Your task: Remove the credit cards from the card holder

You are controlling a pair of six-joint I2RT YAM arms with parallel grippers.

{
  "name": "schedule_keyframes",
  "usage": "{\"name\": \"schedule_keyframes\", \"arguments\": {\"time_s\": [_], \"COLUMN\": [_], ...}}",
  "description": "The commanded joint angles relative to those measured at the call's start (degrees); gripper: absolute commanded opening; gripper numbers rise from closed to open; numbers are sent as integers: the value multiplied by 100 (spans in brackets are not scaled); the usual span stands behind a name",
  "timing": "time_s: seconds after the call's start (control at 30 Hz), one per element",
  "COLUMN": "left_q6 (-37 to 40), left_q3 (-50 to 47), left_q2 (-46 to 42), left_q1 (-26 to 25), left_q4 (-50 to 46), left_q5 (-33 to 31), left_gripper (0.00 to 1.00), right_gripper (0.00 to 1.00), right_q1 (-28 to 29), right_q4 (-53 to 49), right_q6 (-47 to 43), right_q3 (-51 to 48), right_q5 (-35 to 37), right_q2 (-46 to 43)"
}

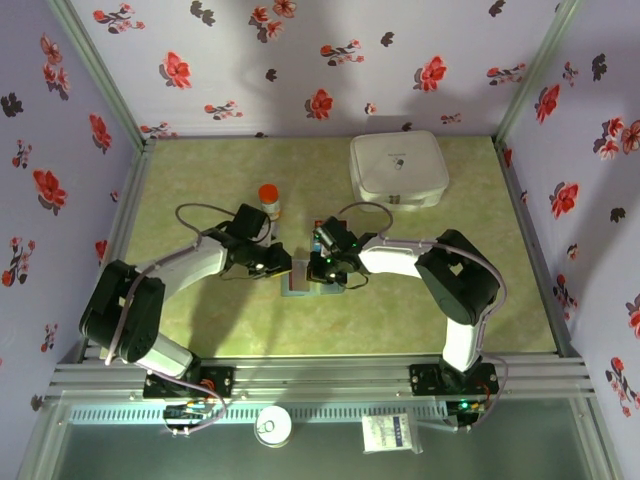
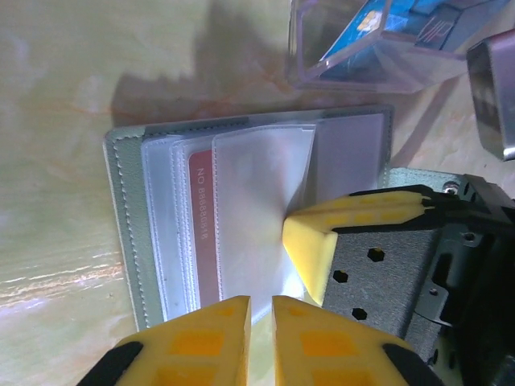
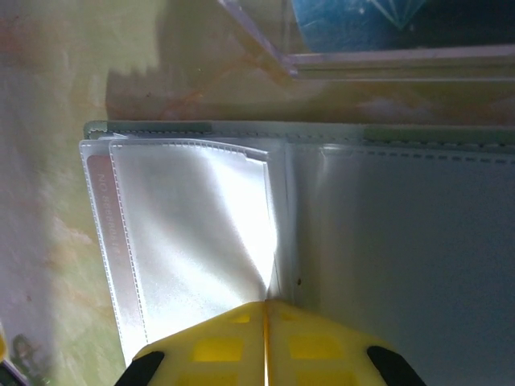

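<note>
Open grey-blue wallet (image 2: 125, 209) just ahead of both grippers, right gripper (image 3: 265, 322) pressed together pinching a clear sleeve (image 3: 201, 225), left gripper (image 2: 261, 322) a crack apart at its near edge, red card (image 2: 203, 241) tucked inside

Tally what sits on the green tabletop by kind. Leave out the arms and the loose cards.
white box: 1
orange-capped bottle: 1
card holder: 1
clear plastic tray: 1
Total: 4
</note>
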Motion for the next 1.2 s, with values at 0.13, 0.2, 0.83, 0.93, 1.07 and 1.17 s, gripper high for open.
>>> {"name": "schedule_keyframes", "arguments": {"time_s": [0.13, 0.2, 0.83, 0.93, 1.07, 1.17], "left_q6": [-138, -153, -268, -284, -290, -296], "left_q3": [-51, -60, 9, 34, 62, 58], "left_q2": [426, 466, 685, 712, 774, 793], "left_q1": [-98, -112, -151, -163, -170, -169], "left_q4": [220, 248, 396, 408, 400, 365], "left_q5": [-66, -83, -24, -24, -40, -84], "left_gripper": [20, 24, 32, 31, 31, 31], "right_gripper": [9, 9, 11, 10, 10, 9], "right_q1": [-127, -152, -457, -456, -447, -397], "right_q4": [304, 457, 1922, 1917, 1542, 782], "right_q6": [-11, 28, 519, 501, 363, 28], "right_q3": [-323, -409, -1181, -1198, -1141, -943], "right_q5": [-241, -327, -1061, -1055, -830, -396], "right_q2": [57, 28, -94, -119, -204, -289]}}
